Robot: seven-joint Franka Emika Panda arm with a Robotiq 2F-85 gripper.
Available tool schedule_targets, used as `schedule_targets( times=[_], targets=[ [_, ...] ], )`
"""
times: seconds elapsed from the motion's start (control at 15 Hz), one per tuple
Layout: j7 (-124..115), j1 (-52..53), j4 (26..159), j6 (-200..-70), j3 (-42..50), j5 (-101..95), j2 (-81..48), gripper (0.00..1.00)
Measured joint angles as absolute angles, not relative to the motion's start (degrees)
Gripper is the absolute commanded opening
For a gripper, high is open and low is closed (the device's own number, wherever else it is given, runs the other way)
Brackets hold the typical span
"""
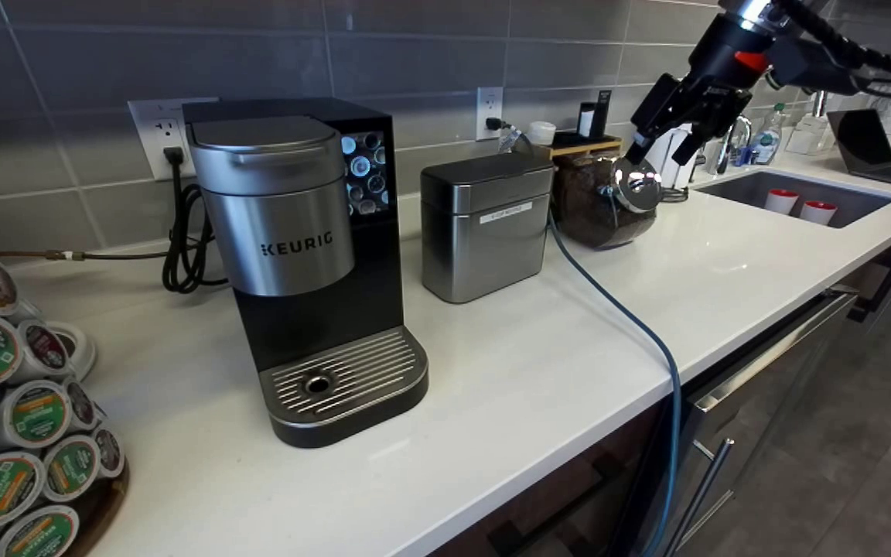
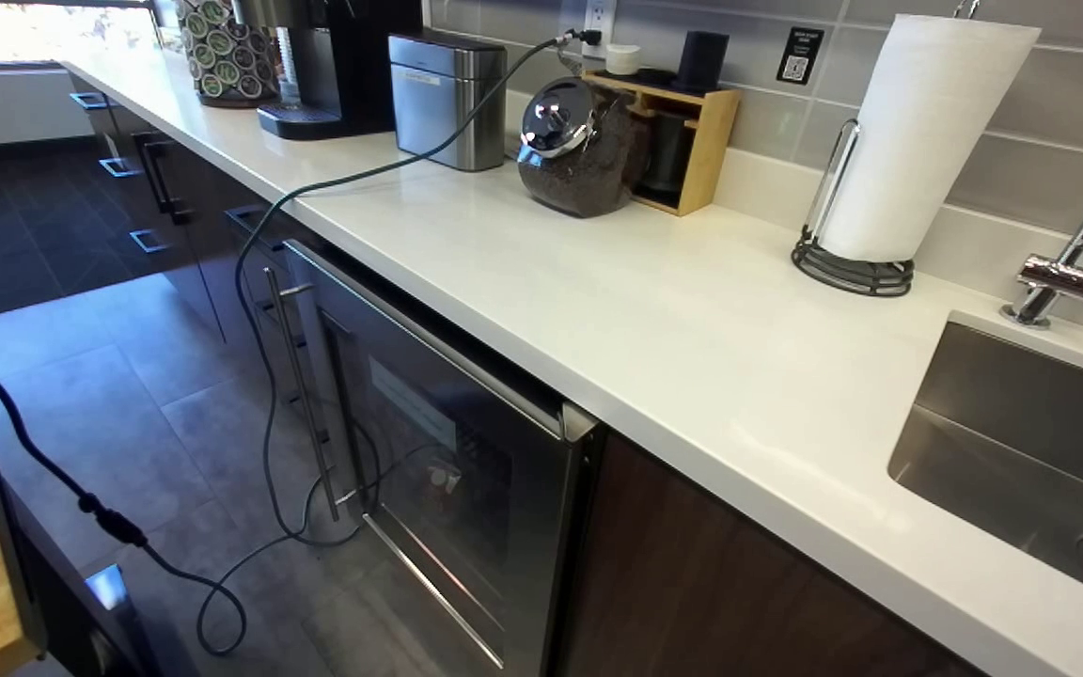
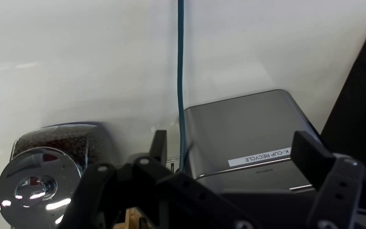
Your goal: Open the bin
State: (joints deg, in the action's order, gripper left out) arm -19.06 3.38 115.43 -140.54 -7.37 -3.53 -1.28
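Note:
The bin (image 1: pixel 484 251) is a small boxy steel container on the counter with a white label on its front. Its flat dark-topped lid (image 1: pixel 492 168) is down. The bin also shows in an exterior view (image 2: pixel 438 111) and in the wrist view (image 3: pixel 240 130), where its label reads K-CUP RECYCLE upside down. My gripper (image 1: pixel 660 153) is open and empty, in the air above the counter near the glass jar, apart from the bin. In the wrist view the gripper (image 3: pixel 230 140) spreads its fingers across the bin's front; the gripper body hides the top of the lid.
The Keurig coffee maker (image 1: pixel 283 224) stands beside the bin. A glass jar (image 1: pixel 596 205) with a shiny lid stands on the bin's other side. A blue cable (image 1: pixel 631 309) runs past the bin over the counter edge. A paper towel roll (image 2: pixel 918 141) and sink (image 2: pixel 1021 451) lie farther along.

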Motion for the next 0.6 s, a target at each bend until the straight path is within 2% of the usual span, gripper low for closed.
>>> schedule_targets(
  times=[0.27, 0.6],
  targets=[
    [-28.6, 4.8, 114.9, -140.5, -7.7, -1.5, -2.9, 1.00],
    [-45.7, 9.8, 110.0, -143.7, -8.3, -0.3, -11.8, 1.00]
  ],
)
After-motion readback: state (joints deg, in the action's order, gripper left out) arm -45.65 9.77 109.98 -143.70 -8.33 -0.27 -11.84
